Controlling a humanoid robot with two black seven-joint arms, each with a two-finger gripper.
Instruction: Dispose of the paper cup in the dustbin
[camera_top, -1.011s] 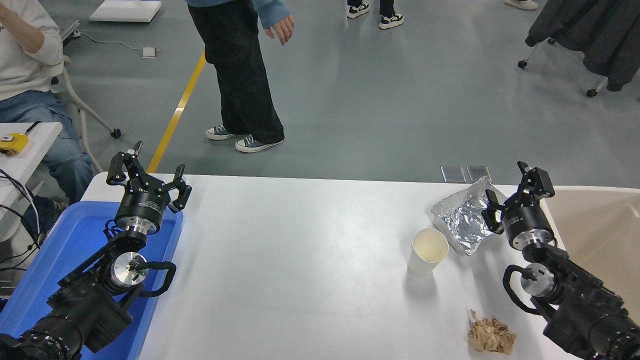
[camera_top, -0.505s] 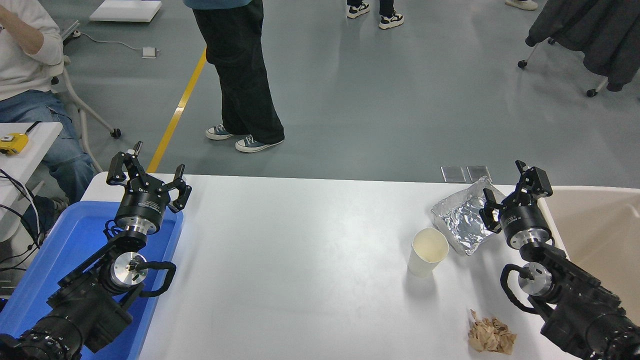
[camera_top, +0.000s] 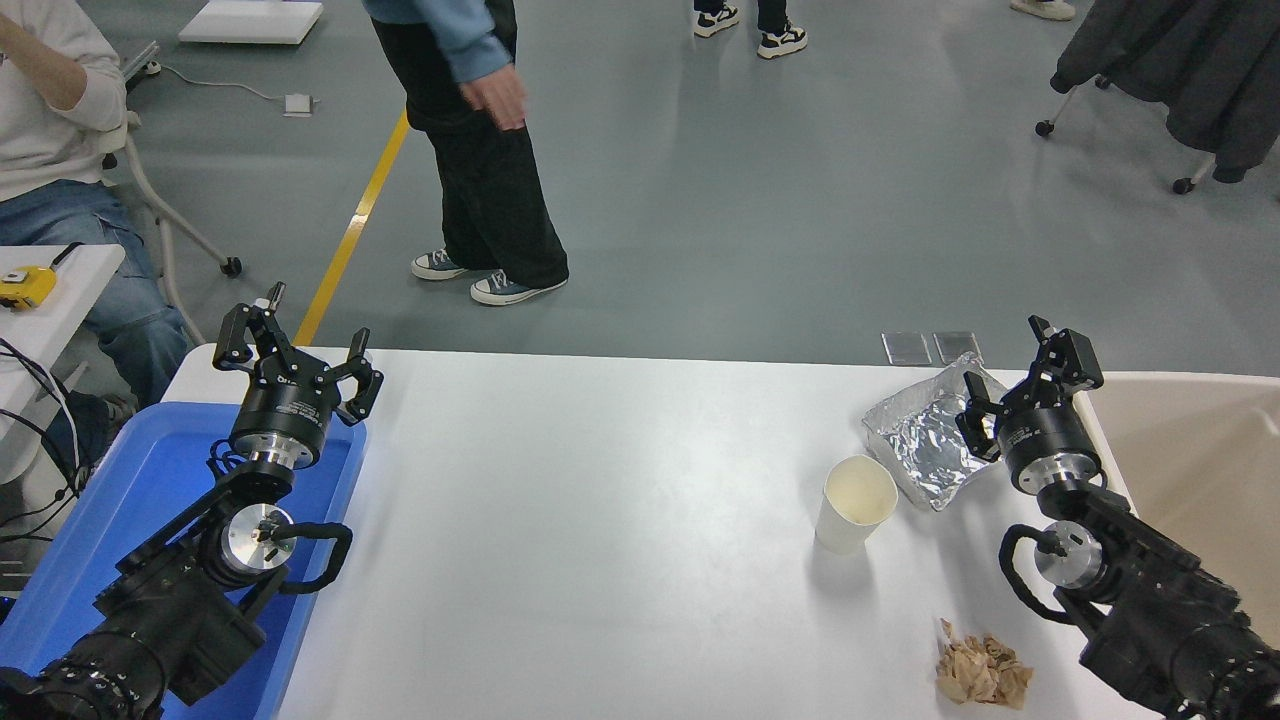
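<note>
Head view: upright paper cup (camera_top: 856, 504) and dustbin (camera_top: 1190, 440) show bare insides.

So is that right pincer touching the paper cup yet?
Apart. The head view shows the right pincer open over the foil tray, with part of the tray between it and the upright paper cup.

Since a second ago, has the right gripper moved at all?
Yes, slightly. The right gripper, open, has drifted left, away from the dustbin rim and further over the foil tray, toward the paper cup.
</note>
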